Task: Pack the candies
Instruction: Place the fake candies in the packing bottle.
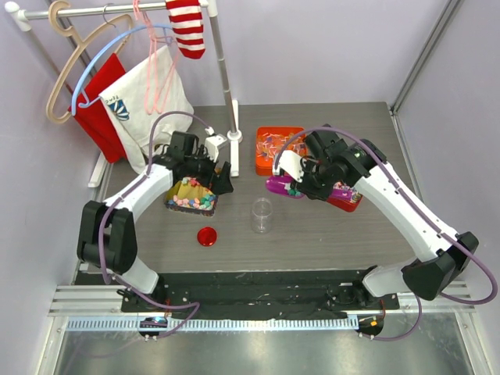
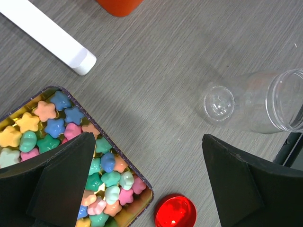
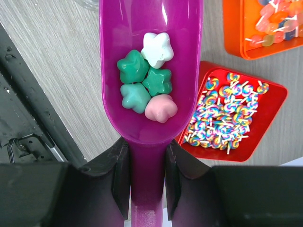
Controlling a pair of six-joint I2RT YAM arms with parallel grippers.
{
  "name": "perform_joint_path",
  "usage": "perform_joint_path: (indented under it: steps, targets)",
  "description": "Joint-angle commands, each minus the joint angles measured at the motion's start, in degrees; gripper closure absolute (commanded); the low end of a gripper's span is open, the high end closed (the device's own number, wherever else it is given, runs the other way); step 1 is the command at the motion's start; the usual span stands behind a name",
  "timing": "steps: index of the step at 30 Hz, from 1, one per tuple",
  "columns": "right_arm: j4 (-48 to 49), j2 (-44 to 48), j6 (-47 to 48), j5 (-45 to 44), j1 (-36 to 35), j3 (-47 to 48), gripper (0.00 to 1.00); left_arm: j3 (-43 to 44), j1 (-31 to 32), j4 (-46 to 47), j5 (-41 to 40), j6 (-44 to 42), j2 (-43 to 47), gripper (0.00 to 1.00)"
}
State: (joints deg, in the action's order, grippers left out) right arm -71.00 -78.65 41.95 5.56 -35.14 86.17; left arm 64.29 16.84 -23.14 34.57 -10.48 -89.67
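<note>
Right tool (image 3: 147, 165) pinches purple scoop (image 3: 151, 38); five star candies (image 3: 144, 78) ahead in its bowl. Left tool (image 2: 147, 161) spread; candy tin (image 2: 53, 89) under left finger.

Left arm (image 1: 144, 190), right arm (image 1: 402, 205): matching pair; white shells on links, black housings at joints. Cables (image 1: 180, 114): grey-purple, one per arm, looped outside links. Left claw (image 2: 147, 142): two matte black fingers (image 2: 57, 184), angular, wedge-shaped. Right claw (image 3: 144, 175): same black finish, inner edges rounded, faint sheen.
</note>
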Motion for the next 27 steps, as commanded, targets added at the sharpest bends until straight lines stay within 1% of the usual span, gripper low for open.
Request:
perform_joint_path:
  steps: [1, 13, 22, 27]
  targets:
    - [-2.6, -1.1, 1.1, 0.2, -0.5, 4.2, 0.99, 0.1, 0.3, 3.0, 0.9, 1.7, -1.0, 0.00]
    - [-4.5, -3.8, 0.9, -0.7, -3.3, 2.5, 0.99, 1.0, 1.7, 4.1, 0.4, 3.0, -1.1, 0.00]
    - [-4.1, -4.3, 0.4, 0.0, -4.1, 0.1, 0.99, 3.9, 2.8, 2.9, 6.3, 4.9, 1.6, 0.00]
    - [-3.5, -4.6, 0.0, 0.2, -4.8, -0.8, 0.99, 4.8, 5.8, 2.0, 6.5, 5.5, 2.2, 0.00]
